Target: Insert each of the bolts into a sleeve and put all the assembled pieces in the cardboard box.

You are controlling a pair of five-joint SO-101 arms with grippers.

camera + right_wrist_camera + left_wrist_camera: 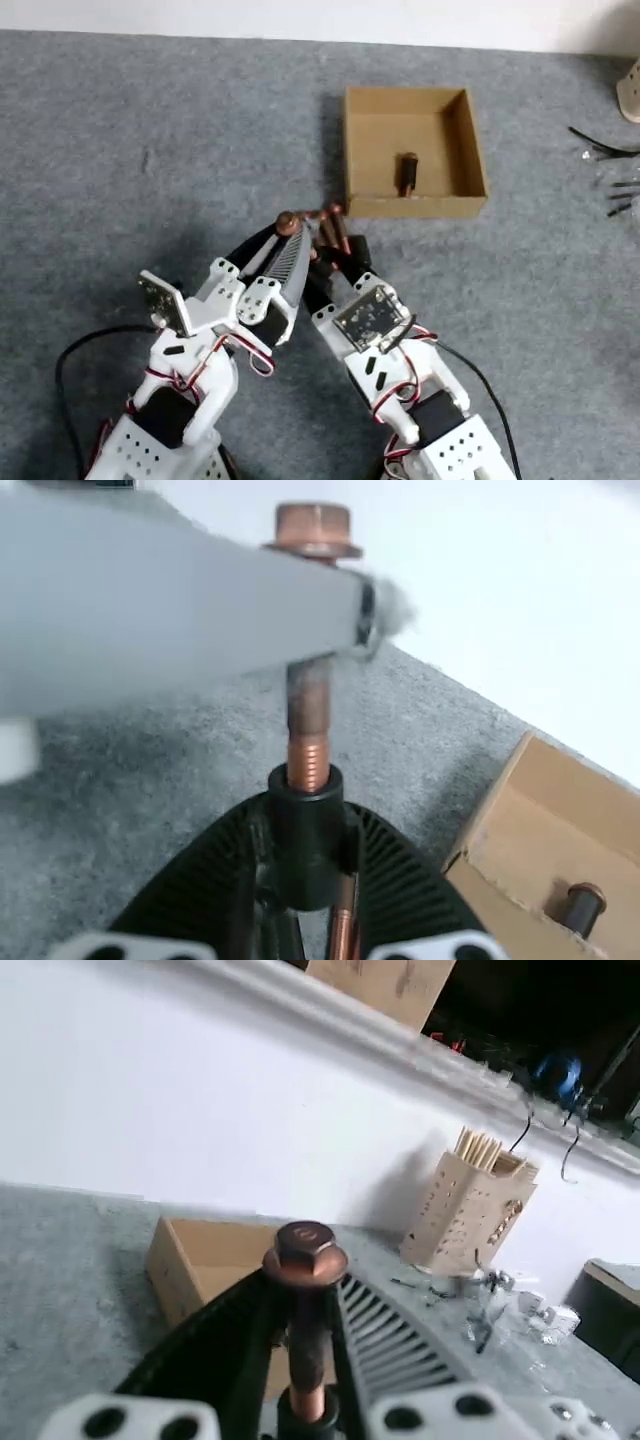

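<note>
Line bolt [308,715] up true with sleeve [305,830] — left jaws clamped on bolt, right jaws gripping sleeve — then push straight.

left tool [305,1305] clamped | right tool [305,840] clamped | tips close together

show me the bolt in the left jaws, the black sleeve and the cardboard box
bolt [308,1328]: left wrist view, on its shaft below the hex head
sleeve [305,828]: right wrist view, on its black outer wall
cardboard box [415,207]: high view, on its near side wall
</note>
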